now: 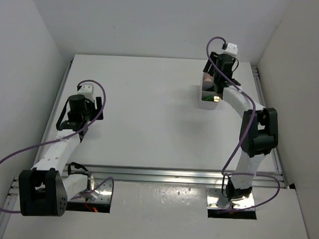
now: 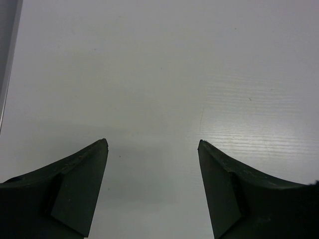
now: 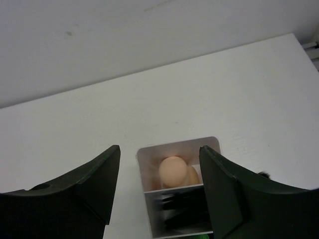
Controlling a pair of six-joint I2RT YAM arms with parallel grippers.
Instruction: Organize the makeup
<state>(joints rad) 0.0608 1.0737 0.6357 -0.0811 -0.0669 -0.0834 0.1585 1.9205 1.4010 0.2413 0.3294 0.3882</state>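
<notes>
A white compartmented box (image 3: 145, 160) (image 1: 203, 99) stands at the table's far right. Two peach egg-shaped sponges (image 3: 172, 172) lie in its far compartment. Black brushes and sticks (image 3: 182, 209) fill the compartment nearer me, and a sliver of green shows at the lower edge below them. My right gripper (image 3: 159, 148) hangs open above the box with nothing between its fingers; in the top view (image 1: 217, 79) it hides part of the box. My left gripper (image 2: 152, 143) (image 1: 72, 123) is open over bare table at the left.
White walls close in the table at the back and both sides. A metal rail (image 1: 167, 176) runs along the near edge by the arm bases. A purple cable (image 1: 213, 69) loops above the right wrist.
</notes>
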